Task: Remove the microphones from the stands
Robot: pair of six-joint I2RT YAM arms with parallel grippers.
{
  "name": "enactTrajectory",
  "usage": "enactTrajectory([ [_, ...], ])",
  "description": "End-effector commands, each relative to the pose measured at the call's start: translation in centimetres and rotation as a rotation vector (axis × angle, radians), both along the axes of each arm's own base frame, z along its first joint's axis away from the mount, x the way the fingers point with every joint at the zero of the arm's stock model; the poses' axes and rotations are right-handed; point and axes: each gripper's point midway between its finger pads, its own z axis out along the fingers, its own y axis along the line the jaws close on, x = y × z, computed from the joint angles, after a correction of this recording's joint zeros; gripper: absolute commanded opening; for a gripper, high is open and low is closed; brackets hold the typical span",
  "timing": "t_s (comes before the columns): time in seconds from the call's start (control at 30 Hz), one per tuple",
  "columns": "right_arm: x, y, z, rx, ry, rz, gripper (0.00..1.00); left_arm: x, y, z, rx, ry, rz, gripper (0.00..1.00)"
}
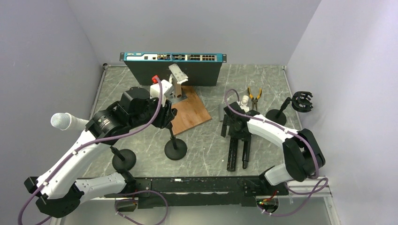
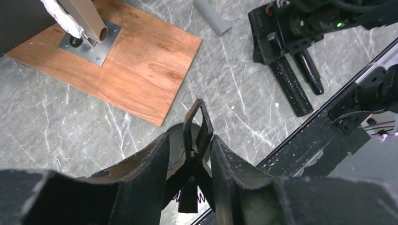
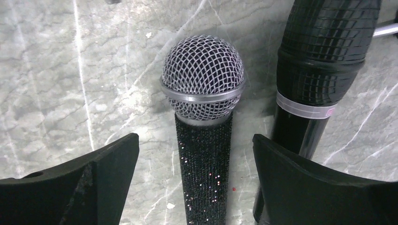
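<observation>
R gripper [image 3: 195,138] is wide open, fingers either side of the glitter mic [image 3: 202,79]. Mic lies flat on the table [image 3: 56,70] beside a black mic [image 3: 324,61], off the stand [image 1: 175,149]. L gripper [image 2: 190,140] fingers sit close round the stand's clip [image 2: 197,126]; can't tell if they pinch it.

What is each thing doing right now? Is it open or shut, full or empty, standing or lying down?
Left end effector: closing on the stand clip.
Stand clip: upright, empty.
Right end effector: open, around the sparkly microphone.
Sparkly microphone: lying on the table.
Black microphone: lying beside it.
White-headed microphone: raised, apparently on the left stand.
Right stand: upright, round holder empty.
</observation>
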Motion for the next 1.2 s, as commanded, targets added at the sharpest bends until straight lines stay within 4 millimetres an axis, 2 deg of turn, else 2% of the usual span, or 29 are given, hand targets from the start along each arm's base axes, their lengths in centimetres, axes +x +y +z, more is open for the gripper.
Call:
enactTrajectory([
  [0.0,2.4,1.0,3.8,0.053,-0.135,0.035,0.93,-0.1,0.1,-0.7,0.044,-0.014,-0.041,0.39],
  [0.07,3.0,0.9,5.2,0.050,-0.171,0.029,0.94,0.0,0.0,-1.5,0.067,0.000,-0.046,0.33],
  [0.17,4.0,1.3,7.4,0.070,-0.243,0.052,0.94,0.1,-0.3,-3.6,0.116,0.052,-0.055,0.22],
  [0.3,5.6,2.2,11.0,0.118,-0.350,0.075,0.94,-0.2,-1.5,-6.3,0.105,0.114,-0.097,0.17],
  [0.4,6.4,2.7,12.8,0.143,-0.408,0.090,0.94,-0.7,-2.2,-8.3,0.087,0.165,-0.111,0.14],
  [0.5,6.9,3.0,13.7,0.154,-0.441,0.110,0.94,-1.1,-2.6,-10.6,0.066,0.214,-0.099,0.13],
  [0.6,6.8,3.9,13.5,0.174,-0.433,0.180,0.94,-1.6,-3.2,-13.1,0.036,0.261,-0.101,0.14],
  [0.7,6.3,5.1,12.4,0.208,-0.433,0.289,0.93,-1.0,-2.7,-14.7,0.058,0.282,-0.036,0.29],
  [0.77,5.6,6.4,11.8,0.243,-0.444,0.375,0.94,-0.5,-2.0,-14.3,0.087,0.275,0.006,0.53],
  [0.83,4.6,7.7,11.3,0.279,-0.459,0.433,0.95,-0.3,-2.0,-13.0,0.081,0.249,0.000,0.63],
  [0.9,3.4,9.3,11.2,0.311,-0.484,0.495,0.97,-0.2,-2.3,-10.9,0.043,0.200,-0.020,0.76],
  [1.03,1.4,12.3,12.5,0.333,-0.551,0.598,0.99,-0.2,-2.5,-6.3,-0.021,0.121,-0.045,0.91],
  [1.17,-0.5,15.7,13.8,0.415,-0.622,0.731,0.99,0.3,-1.2,-2.2,-0.009,0.040,-0.013,0.95],
])
